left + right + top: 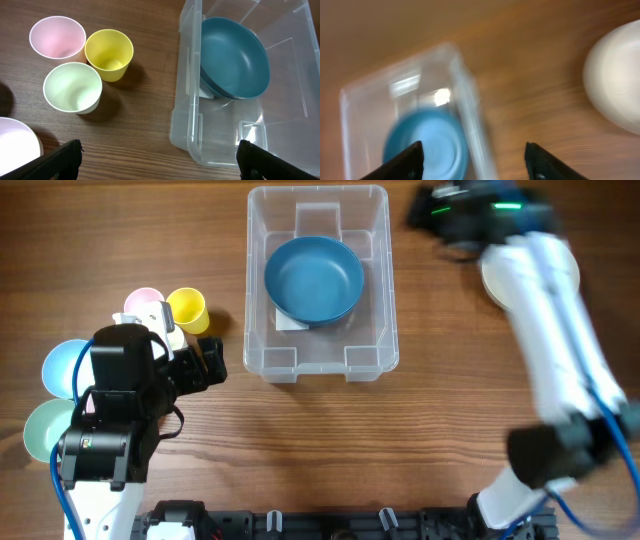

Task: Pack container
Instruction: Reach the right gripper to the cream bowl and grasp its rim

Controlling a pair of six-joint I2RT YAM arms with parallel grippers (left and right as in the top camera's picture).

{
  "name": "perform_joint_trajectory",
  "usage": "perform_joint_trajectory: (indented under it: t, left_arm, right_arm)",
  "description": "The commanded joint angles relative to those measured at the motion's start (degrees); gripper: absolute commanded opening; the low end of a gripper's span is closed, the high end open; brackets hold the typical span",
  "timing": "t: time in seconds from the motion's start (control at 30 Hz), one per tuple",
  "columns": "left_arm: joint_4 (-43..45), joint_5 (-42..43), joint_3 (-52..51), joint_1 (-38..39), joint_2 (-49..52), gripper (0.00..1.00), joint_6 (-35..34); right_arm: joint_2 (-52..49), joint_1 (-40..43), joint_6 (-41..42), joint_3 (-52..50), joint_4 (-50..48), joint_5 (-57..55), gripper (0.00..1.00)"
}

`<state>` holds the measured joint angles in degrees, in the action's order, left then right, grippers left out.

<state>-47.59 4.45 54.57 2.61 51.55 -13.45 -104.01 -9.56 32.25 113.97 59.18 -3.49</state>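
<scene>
The container [322, 360] is sitting open-topped at the table's 12 o'clock side. A blue bowl [313, 278] is lying upright inside it toward the far end. This is leaving the near floor bare, presumably so that further pieces can nest in or beside the bowl. The left gripper [216, 361] is hovering at the container's 8 o'clock, off its near-left corner, with jaws spread wide and carrying nothing. Its fingers [65, 160] are framing both the tub wall and a group of cups, a stance judged suited to choosing the next item. That group is standing at the container's 9 o'clock: a yellow cup [109, 54], a pink cup [57, 37] close against it, and a pale green cup [72, 86] just beside both. A light blue bowl [60, 365] and a green bowl [42, 430] are waiting at the table's 8 o'clock edge, partly under the left arm. The right gripper [472, 162] is hanging near the container's 2 o'clock corner with jaws parted and empty, though its view is smeared. A white bowl [615, 75] is lying at the container's 3 o'clock. Packing is judged barely begun.
</scene>
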Motion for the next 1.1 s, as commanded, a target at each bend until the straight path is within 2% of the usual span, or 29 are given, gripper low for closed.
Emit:
perform_joint_trajectory:
  t: [0.0,0.07,0.13,0.27,0.5,0.67,0.73,0.83,0.87,0.93,1.0,1.03,1.07]
  left_arm:
    - [0.13,0.9,1.11,-0.28,0.0,1.0,-0.52]
    - [0.13,0.9,1.11,-0.28,0.0,1.0,-0.52]
    - [0.13,0.9,1.11,-0.28,0.0,1.0,-0.52]
    - [0.13,0.9,1.11,-0.28,0.0,1.0,-0.52]
    - [0.15,0.9,1.11,-0.28,0.0,1.0,-0.52]
    - [0.15,0.9,1.11,-0.28,0.0,1.0,-0.52]
    - [0.15,0.9,1.11,-0.26,0.0,1.0,-0.52]
    - [0.15,0.9,1.11,-0.28,0.0,1.0,-0.55]
    - [0.15,0.9,1.11,-0.28,0.0,1.0,-0.52]
    - [0.17,0.9,1.11,-0.28,0.0,1.0,-0.52]
    - [0.17,0.9,1.11,-0.26,0.0,1.0,-0.52]
    - [0.17,0.9,1.11,-0.28,0.0,1.0,-0.55]
    - [0.17,0.9,1.11,-0.28,0.0,1.0,-0.55]
  right_arm:
    - [4.63,13.6,7.52,1.27,6.82,-2.78,0.75]
    - [4.11,20.17,9.38,0.33,10.71,-1.42,0.82]
    - [2.69,26.6,8.96,-2.08,12.11,1.05,0.85]
    - [-1.42,34.12,7.96,-8.98,10.73,3.5,0.86]
    - [-10.88,36.17,5.25,-19.39,0.48,3.82,0.86]
    - [-18.21,36.04,5.27,-20.74,-5.07,7.1,0.85]
    - [-19.76,36.04,5.27,-20.74,-5.9,7.48,0.79]
    - [-20.94,35.89,5.4,-20.74,-7.3,7.48,0.61]
    - [-20.94,35.82,5.31,-20.74,-7.63,7.43,0.53]
    - [-20.94,35.78,5.27,-20.72,-8.17,7.43,0.29]
    - [-20.94,35.78,5.22,-20.72,-8.17,7.43,0.11]
    - [-20.94,35.78,5.25,-20.72,-8.17,7.45,0.04]
    - [-20.94,35.78,5.25,-20.72,-8.17,7.45,0.04]
